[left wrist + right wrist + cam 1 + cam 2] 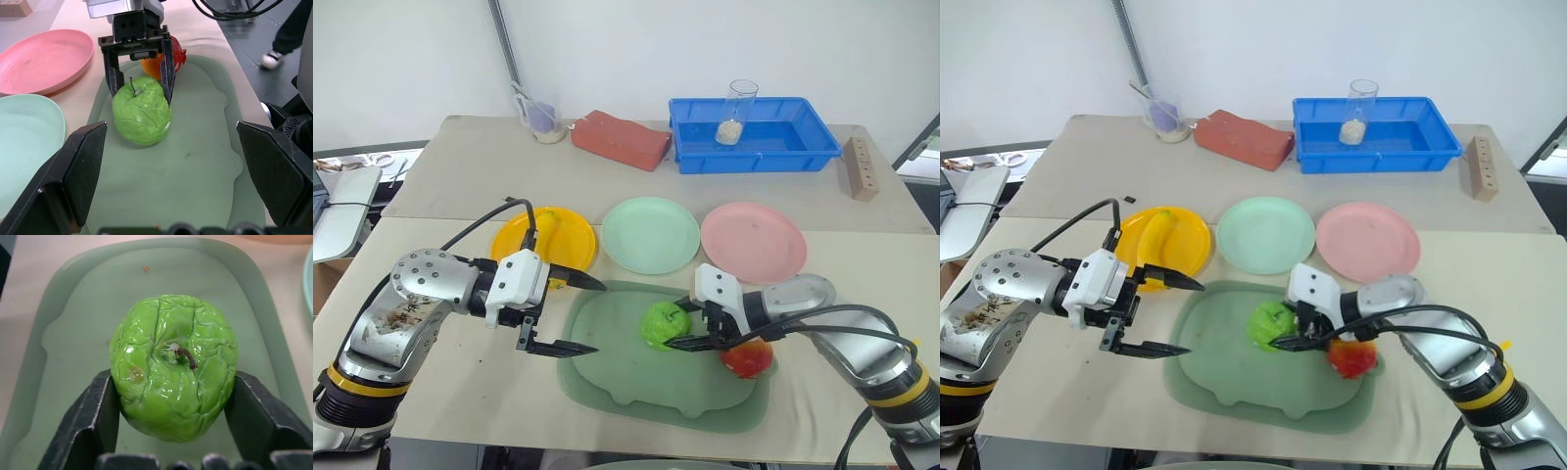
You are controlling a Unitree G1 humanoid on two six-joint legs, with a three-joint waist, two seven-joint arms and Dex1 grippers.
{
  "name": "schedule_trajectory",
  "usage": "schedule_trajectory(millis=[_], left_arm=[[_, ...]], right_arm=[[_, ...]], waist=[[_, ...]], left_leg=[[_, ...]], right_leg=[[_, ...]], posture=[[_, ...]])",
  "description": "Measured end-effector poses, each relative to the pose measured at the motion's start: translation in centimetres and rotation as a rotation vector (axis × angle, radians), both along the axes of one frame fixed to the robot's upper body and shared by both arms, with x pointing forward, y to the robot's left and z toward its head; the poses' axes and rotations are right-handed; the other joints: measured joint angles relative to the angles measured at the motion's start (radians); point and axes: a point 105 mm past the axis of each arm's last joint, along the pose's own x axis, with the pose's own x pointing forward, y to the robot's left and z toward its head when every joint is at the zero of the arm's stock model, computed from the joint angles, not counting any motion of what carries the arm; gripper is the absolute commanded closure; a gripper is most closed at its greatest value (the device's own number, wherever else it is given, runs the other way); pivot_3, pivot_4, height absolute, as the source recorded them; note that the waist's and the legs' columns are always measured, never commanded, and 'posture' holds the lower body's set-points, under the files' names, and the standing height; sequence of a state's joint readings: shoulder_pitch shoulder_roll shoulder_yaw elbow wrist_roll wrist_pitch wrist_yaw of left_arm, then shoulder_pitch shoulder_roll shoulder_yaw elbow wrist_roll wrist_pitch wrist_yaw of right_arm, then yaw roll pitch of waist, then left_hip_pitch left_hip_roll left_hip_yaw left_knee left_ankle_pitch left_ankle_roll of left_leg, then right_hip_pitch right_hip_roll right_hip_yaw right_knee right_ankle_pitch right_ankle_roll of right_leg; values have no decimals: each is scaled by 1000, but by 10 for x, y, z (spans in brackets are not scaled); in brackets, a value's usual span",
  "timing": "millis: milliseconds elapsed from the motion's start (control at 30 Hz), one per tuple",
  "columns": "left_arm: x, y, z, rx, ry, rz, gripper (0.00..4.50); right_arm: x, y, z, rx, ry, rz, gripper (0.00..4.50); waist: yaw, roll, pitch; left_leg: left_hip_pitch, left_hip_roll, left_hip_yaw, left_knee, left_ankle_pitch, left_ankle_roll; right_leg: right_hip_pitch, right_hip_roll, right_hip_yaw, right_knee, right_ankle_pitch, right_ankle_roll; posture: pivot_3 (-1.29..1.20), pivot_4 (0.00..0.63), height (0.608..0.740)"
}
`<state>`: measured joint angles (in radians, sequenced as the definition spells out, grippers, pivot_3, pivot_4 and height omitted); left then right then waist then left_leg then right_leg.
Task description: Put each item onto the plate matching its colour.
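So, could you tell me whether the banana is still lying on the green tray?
No, the banana lies on the yellow plate, away from the tray.

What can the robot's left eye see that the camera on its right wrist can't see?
The left eye view alone has the banana, the pink plate, the peach, the red brick and the open left gripper. The right wrist view alone shows the apple's stem dimple up close. Both share the green apple, gripped by the right gripper, and the green tray.
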<state>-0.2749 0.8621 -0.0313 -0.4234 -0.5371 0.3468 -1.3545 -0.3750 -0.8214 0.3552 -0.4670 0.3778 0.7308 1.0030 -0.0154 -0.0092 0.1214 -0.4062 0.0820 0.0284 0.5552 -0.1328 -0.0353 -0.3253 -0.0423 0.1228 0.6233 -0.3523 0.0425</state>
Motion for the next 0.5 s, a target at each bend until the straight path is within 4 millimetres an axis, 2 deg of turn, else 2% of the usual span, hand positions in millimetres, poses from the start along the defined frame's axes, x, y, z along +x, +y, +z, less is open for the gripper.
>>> schedule_trajectory(millis=[100,167,267,333,400,500], left_arm=[[2,0,1,-10,0,16,0],[9,-1,3,-46,12,67,0],[33,-1,15,-138,22,196,0],[53,2,25,-218,32,311,0],[69,5,30,-279,49,403,0],[79,9,27,-307,84,483,0]], right_arm=[[1,3,5,20,2,7,1935],[9,6,15,58,-1,-14,1936],[36,10,41,145,-70,-104,1936],[64,9,54,176,-130,-205,1936],[89,5,59,177,-171,-303,1936],[120,-2,59,152,-213,-410,1936]], waist=[[0,0,0],[-1,0,0],[1,0,0],[1,0,0],[0,0,0],[0,0,-1]], left_leg=[[0,0,0,0,0,0],[0,0,0,0,0,0],[0,0,0,1,0,0],[0,0,-1,1,0,0],[0,-1,-1,1,0,0],[0,-1,-1,0,0,1]], right_leg=[[0,0,0,0,0,0],[0,0,0,1,0,0],[0,0,0,1,0,1],[0,1,0,2,0,1],[0,1,0,2,0,1],[0,1,0,2,1,1]], posture=[[0,150,740],[0,150,740],[0,150,740],[0,150,740],[0,150,740],[0,150,740]])
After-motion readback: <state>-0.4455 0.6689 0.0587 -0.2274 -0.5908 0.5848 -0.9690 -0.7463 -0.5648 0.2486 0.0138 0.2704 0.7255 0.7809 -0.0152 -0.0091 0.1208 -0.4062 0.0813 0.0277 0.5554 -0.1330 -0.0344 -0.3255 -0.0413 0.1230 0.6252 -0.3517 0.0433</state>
